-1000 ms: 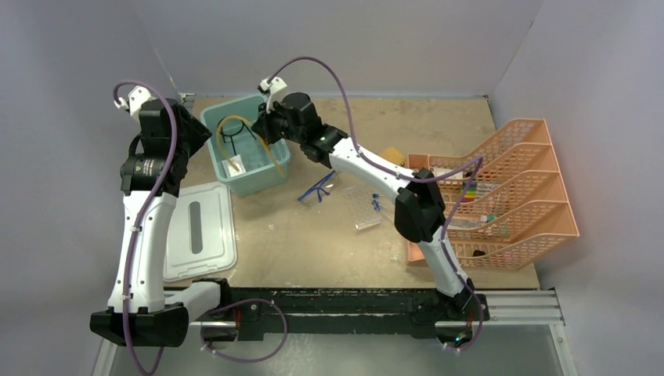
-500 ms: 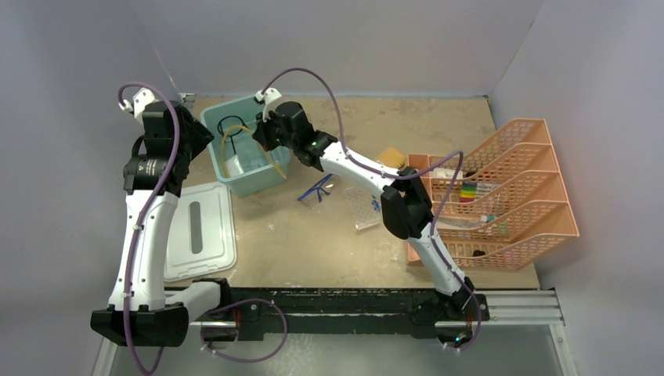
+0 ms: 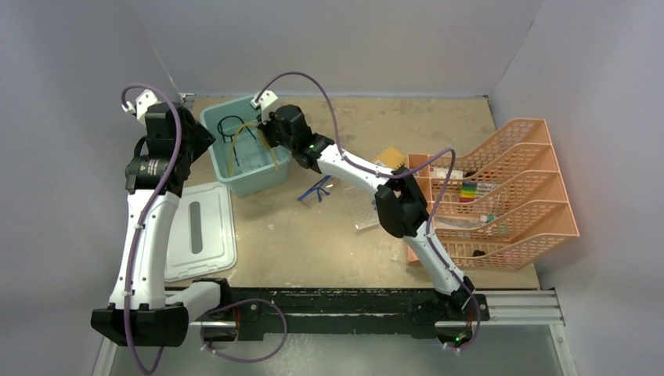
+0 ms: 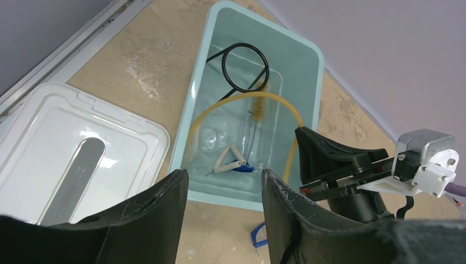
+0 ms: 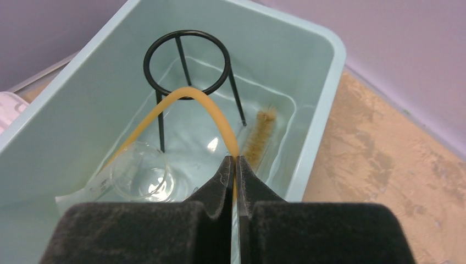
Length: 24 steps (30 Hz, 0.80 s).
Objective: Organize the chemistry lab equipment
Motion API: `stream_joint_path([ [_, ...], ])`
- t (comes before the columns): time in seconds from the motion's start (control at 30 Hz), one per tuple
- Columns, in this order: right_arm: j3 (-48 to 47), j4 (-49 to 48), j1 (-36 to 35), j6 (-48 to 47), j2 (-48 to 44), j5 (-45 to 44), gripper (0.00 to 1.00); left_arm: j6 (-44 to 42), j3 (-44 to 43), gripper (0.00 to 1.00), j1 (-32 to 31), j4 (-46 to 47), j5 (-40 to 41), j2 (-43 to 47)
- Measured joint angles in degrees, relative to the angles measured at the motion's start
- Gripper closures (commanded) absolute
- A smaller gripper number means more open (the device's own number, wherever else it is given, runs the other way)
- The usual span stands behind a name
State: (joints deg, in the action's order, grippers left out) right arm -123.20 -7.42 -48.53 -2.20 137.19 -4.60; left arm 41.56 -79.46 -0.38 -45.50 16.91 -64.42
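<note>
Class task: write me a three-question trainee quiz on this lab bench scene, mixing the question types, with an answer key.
1. True or false: the right gripper is shut on the amber rubber tubing.
2. Relative to the teal plastic tub, where do the blue-framed clear goggles lie? A) inside it; B) on the tan table beside it; C) underneath it.
3. Which gripper stands open, holding nothing?
Key: 1 true; 2 B; 3 the left gripper.
</note>
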Motion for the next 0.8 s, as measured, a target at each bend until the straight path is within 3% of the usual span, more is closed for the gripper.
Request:
stream_joint_path([
  [0.5, -2.12, -5.20, 0.00, -9.09, 2.32, -3.56, 0.97, -0.04, 0.61, 0.49, 0.00, 0.00, -0.04, -0.31],
  [0.57, -2.64, -5.77, 0.00, -10.10, 3.43, -3.69, 0.92, -0.04, 0.61, 0.49, 0.00, 0.00, -0.04, -0.33],
  [0.7, -3.15, -5.77, 0.00, -11.21, 5.11, -3.65, 0.73, -0.04, 0.61, 0.49, 0.00, -0.04, 0.00, -0.33],
  [0.8, -3.45, -4.90, 0.00, -11.30, 5.46, -3.61, 0.71, -0.11, 0.61, 0.49, 0.00, -0.07, 0.02, -0.33],
])
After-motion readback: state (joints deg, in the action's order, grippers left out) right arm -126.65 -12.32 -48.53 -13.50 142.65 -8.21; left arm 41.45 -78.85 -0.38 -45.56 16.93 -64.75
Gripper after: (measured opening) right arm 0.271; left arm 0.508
